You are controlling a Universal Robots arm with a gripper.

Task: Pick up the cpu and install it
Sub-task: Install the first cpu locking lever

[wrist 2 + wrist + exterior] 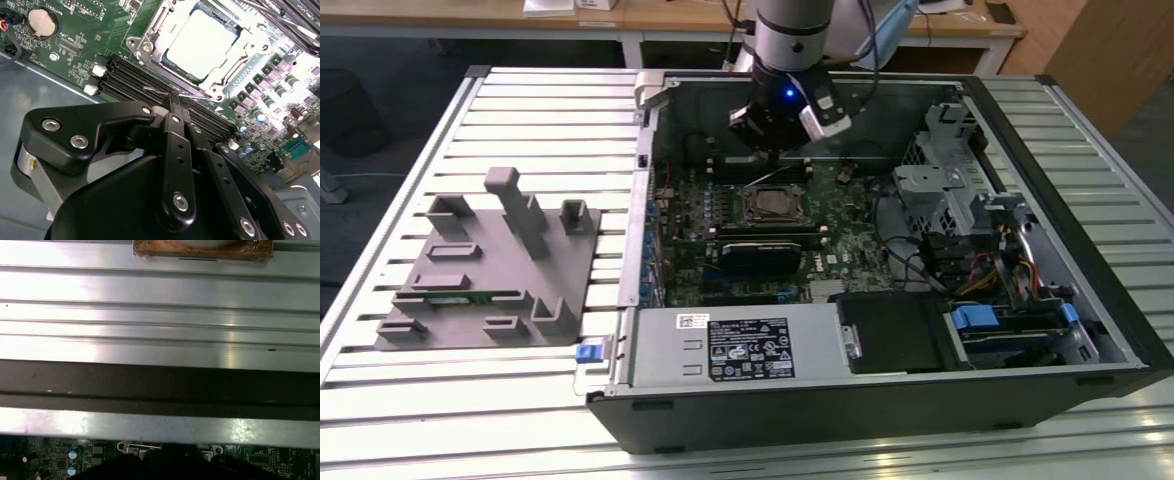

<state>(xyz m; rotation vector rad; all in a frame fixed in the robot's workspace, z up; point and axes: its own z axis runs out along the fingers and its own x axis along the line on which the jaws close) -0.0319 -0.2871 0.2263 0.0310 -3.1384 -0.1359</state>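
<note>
The cpu [202,44] lies in the socket [150,30], fixture [494,265] outside the case [881,400].

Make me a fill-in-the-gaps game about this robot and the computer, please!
1. The silvery chip lies inside the metal-framed ____ on the green board.
2. The gripper holds ____.
3. In the exterior view, the grey plastic stand sits to the ____ of the computer case.
4. The round silver battery sits on the ____ board.

Missing words: socket; nothing; left; green
</note>
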